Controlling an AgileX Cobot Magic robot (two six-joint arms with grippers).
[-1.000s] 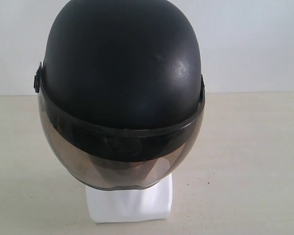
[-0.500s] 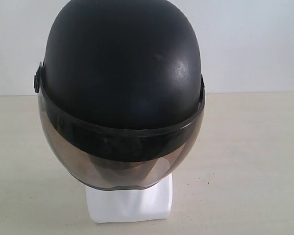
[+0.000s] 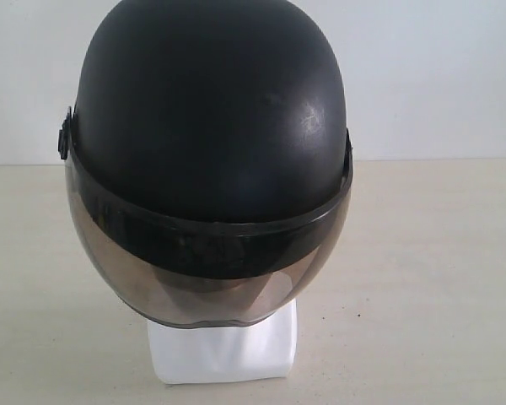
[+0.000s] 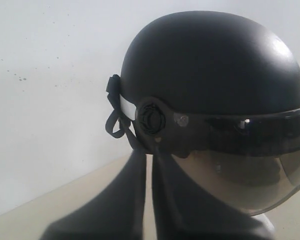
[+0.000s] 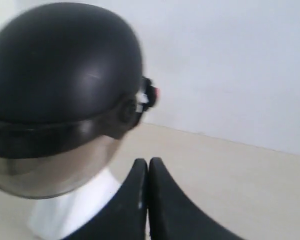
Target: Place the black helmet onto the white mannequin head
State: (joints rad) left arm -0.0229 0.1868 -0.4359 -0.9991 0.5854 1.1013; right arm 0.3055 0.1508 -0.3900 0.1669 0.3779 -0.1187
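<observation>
The black helmet [image 3: 211, 110] sits on the white mannequin head, visor facing the exterior camera. Only the head's blocky neck base [image 3: 223, 354] shows below the smoky visor [image 3: 207, 283]; the face is hidden. In the left wrist view the helmet [image 4: 210, 65] is seen side-on, and my left gripper [image 4: 150, 152] points at its side pivot and strap, fingers drawn together with a thin slit and nothing seen between them. In the right wrist view the helmet [image 5: 60, 60] and white base [image 5: 75, 205] stand apart from my right gripper [image 5: 148, 162], which is shut and empty. Neither gripper shows in the exterior view.
The mannequin stands on a pale beige tabletop [image 3: 422, 253] in front of a plain white wall [image 3: 438, 76]. Black straps [image 4: 117, 117] hang at the back of the helmet.
</observation>
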